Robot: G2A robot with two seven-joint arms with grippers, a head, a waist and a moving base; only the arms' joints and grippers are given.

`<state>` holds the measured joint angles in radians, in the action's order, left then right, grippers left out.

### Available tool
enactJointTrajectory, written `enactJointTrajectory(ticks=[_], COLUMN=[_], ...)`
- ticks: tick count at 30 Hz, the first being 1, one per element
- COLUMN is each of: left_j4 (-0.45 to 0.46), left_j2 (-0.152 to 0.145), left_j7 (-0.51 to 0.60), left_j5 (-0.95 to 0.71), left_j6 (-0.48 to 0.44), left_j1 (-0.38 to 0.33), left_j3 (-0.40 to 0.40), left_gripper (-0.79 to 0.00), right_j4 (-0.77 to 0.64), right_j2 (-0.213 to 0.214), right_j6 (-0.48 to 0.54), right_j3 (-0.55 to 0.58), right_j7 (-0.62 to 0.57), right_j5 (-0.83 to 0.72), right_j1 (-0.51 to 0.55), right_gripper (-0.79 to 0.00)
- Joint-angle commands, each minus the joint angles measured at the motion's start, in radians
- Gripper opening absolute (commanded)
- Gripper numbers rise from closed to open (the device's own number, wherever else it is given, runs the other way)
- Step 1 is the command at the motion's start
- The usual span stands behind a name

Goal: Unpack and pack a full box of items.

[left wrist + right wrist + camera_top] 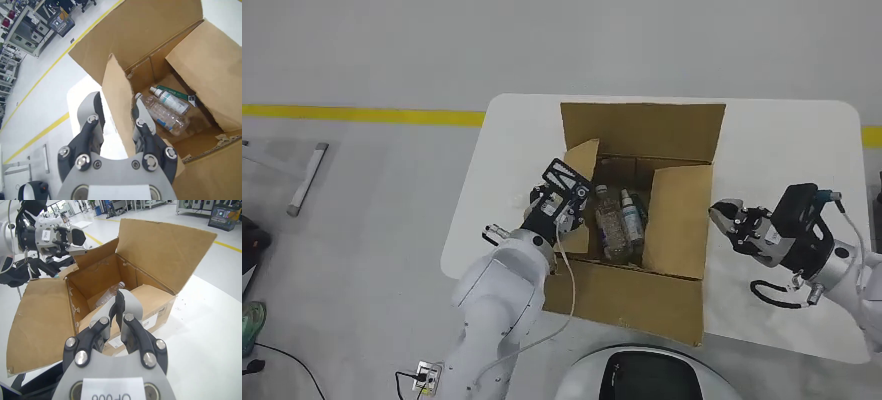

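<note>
Open cardboard box (pixel 634 298) on a white table (pixel 510 150), seen from above and from both wrists. A yellow floor line (pixel 362 114) runs behind the table.

Left: the left gripper (pixel 117 102) sits at the box's left side flap (pixel 115 81), which stands upright. Its fingers (pixel 96 108) are spread, one outside the flap and one inside the box, with the flap's edge between them. Whether either pad touches the cardboard cannot be told.

Centre: three items lie on the box floor. A clear plastic bottle (pixel 166 118) lies on its side nearest the left flap, with its cap towards the rear wall. A white spray bottle (pixel 170 100) lies just beside it and parallel to it. A green-handled wrench (pixel 178 94) lies beyond the spray bottle, partly under the right side flap (pixel 208 75), which is folded inward over the opening. The rear flap (pixel 642 130) and the front flap are folded outward.

Right: the right gripper (pixel 724 216) hovers over the table just beside the box's right wall, apart from the cardboard. In its wrist view the fingers are pressed almost together and grip nothing.
</note>
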<state>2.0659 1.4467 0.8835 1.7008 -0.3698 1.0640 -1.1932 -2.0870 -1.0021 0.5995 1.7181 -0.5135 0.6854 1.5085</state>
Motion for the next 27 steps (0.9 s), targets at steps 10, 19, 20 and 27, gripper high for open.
enactJointTrajectory(ticks=[10, 19, 20, 27], left_j4=[-0.024, -0.032, -0.036, -0.049], left_j2=[-0.018, -0.025, -0.026, -0.029], left_j7=[-0.052, -0.073, -0.076, -0.092], left_j5=[0.168, 0.191, 0.191, 0.201], left_j6=[-0.009, -0.016, -0.017, -0.050], left_j1=[-0.040, -0.063, -0.066, -0.073], left_j3=[-0.092, -0.138, -0.140, -0.124], left_gripper=[0.000, 0.000, 0.000, 0.000], right_j4=[0.036, 0.039, 0.039, 0.039], right_j2=[0.005, 0.007, 0.007, 0.009], right_j6=[-0.020, -0.047, -0.049, -0.064], right_j3=[-0.052, -0.066, -0.066, -0.072], right_j7=[-0.053, -0.040, -0.037, -0.036], right_j5=[0.023, 0.022, 0.021, 0.008], right_j1=[-0.041, -0.062, -0.064, -0.085], right_gripper=[-0.785, -0.785, -0.785, -0.785])
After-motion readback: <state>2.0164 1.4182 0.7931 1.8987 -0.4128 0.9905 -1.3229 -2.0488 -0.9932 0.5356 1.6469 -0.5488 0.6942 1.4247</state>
